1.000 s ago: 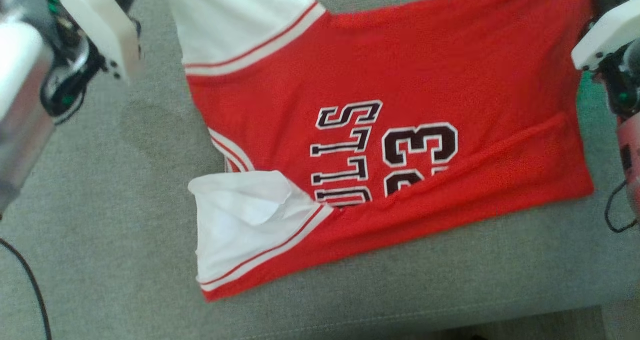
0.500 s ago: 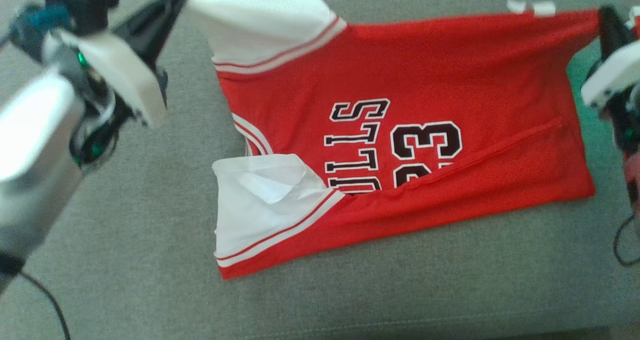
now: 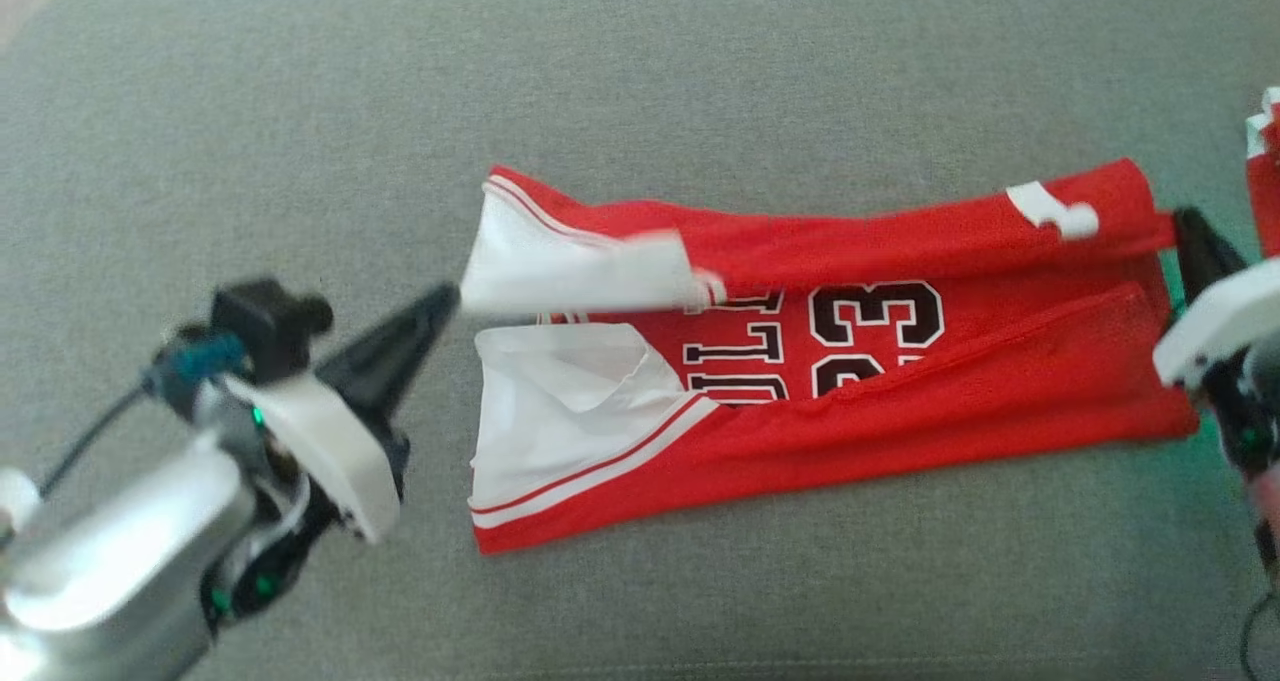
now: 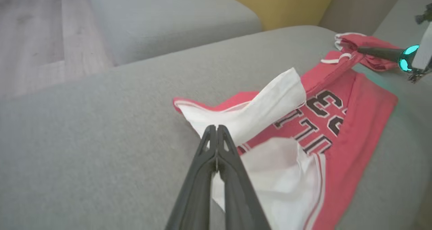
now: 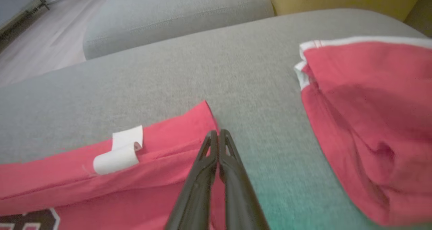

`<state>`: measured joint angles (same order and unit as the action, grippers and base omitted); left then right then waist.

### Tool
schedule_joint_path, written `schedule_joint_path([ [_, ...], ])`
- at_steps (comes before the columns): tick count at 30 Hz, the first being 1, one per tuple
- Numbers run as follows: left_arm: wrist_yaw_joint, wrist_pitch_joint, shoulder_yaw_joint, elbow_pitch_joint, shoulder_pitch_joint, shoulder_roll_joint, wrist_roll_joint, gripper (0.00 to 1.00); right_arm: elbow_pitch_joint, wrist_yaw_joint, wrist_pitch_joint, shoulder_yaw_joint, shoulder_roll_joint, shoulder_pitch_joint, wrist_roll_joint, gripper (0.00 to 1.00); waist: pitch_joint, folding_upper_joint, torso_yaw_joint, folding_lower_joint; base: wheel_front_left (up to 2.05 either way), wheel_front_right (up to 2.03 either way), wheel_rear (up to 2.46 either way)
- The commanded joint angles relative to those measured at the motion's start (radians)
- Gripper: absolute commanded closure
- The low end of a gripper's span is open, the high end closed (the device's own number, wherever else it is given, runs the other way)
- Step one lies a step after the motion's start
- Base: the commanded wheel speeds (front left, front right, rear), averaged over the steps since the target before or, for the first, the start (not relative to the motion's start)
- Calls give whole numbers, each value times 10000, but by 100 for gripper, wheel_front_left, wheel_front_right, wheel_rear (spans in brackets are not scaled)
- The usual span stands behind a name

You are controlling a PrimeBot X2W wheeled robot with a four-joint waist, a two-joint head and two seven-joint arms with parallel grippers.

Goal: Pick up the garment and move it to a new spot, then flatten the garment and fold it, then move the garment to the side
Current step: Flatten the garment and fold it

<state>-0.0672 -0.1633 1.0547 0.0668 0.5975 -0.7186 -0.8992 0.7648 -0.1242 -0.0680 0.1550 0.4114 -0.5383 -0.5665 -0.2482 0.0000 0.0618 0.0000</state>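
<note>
A red jersey (image 3: 900,401) with white sleeves and the black number 33 lies half folded on the grey sofa cushion (image 3: 250,111). My left gripper (image 3: 450,296) is shut on the edge of the far white sleeve (image 3: 570,276) and holds it lifted over the near sleeve. In the left wrist view the fingertips of my left gripper (image 4: 215,128) pinch that sleeve (image 4: 266,105). My right gripper (image 3: 1180,223) is shut on the far hem corner of the jersey (image 5: 152,176); the right wrist view shows its tips (image 5: 217,133) at that corner, beside a white label (image 5: 118,155).
A second red garment (image 5: 364,115) lies bunched at the cushion's right end, close to my right gripper. Another grey cushion (image 4: 162,17) and a wooden floor (image 4: 30,37) lie beyond the sofa's far edge. A yellow surface (image 4: 280,3) stands behind.
The head view has shifted. Both grippers have drawn the jersey's far edge toward the near edge, so the spread jersey is now a narrow band with its top layer doubled over the lettering.
</note>
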Motion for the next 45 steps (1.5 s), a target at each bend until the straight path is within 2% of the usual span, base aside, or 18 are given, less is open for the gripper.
schedule_joint_path([
  [1, -114, -55, -485, -253, 284, -498, -43, 100, -343, -65, -10, 34, 283, 130, -60, 100, 19, 0, 32, 0, 0, 0, 0],
  [8, -389, -34, -104, -459, -449, -283, -157, 100, -735, -65, -486, -203, 201, 1017, -87, 100, 15, 0, 83, 0, 0, 0, 0],
  [9, -394, -86, -69, -392, -507, -210, -153, 100, -783, -65, -569, -203, 176, 1094, -79, 68, 15, 0, 75, 0, 0, 0, 0],
  [10, -427, -168, -77, -265, -574, -127, -183, 95, -858, -65, -547, -242, 158, 1149, -55, 0, 22, 0, 61, 0, 0, 0, 0],
  [12, -537, -365, -93, 66, -657, 34, -105, 6, -937, -65, -283, -495, 79, 1238, 29, 0, 98, 0, 27, 0, 0, 0, 0],
  [13, -647, -495, -148, 199, -704, 143, -53, 0, -998, -65, -145, -593, 15, 1310, 58, 0, 159, 0, 12, 0, 0, 0, 0],
  [19, -1505, -964, -1015, 702, -1510, 1006, 259, 0, -1446, -65, 939, -1057, -516, 2236, 401, 0, 907, 0, -161, 0, 0, 0, 0],
  [25, -2366, -981, -3226, 140, -3512, 2283, 1525, 0, -1790, -65, 1688, -1117, -1269, 3318, 935, 0, 1852, 0, -455, 0, 0, 0, 0],
  [30, -2560, -983, -5256, -475, -5525, 3501, 2703, 0, -2101, -65, 2047, -1244, -1790, 4121, 1305, 0, 2442, 0, -562, 0, 0, 0, 0],
  [33, -2424, -983, -6182, -833, -6597, 4224, 3541, 0, -2362, -65, 2224, -1357, -1956, 4574, 1396, 0, 2611, 0, -487, 0, 0, 0, 0],
  [35, -2342, -983, -6410, -908, -6879, 4435, 3817, 0, -2437, -65, 2235, -1378, -1997, 4711, 1415, 0, 2651, 0, -452, 0, 0, 0, 0],
  [41, -1482, -984, -6978, -958, -7775, 5333, 5300, 0, -2668, -65, 2029, -1748, -2157, 5238, 1381, 0, 2784, 0, -43, 0, 0, 0, 0],
  [45, -1097, -984, -7096, -969, -7888, 5753, 6067, 0, -2648, -65, 1721, -2031, -2184, 5203, 1319, 0, 2735, 0, 298, 0, 0, 0, 0],
])
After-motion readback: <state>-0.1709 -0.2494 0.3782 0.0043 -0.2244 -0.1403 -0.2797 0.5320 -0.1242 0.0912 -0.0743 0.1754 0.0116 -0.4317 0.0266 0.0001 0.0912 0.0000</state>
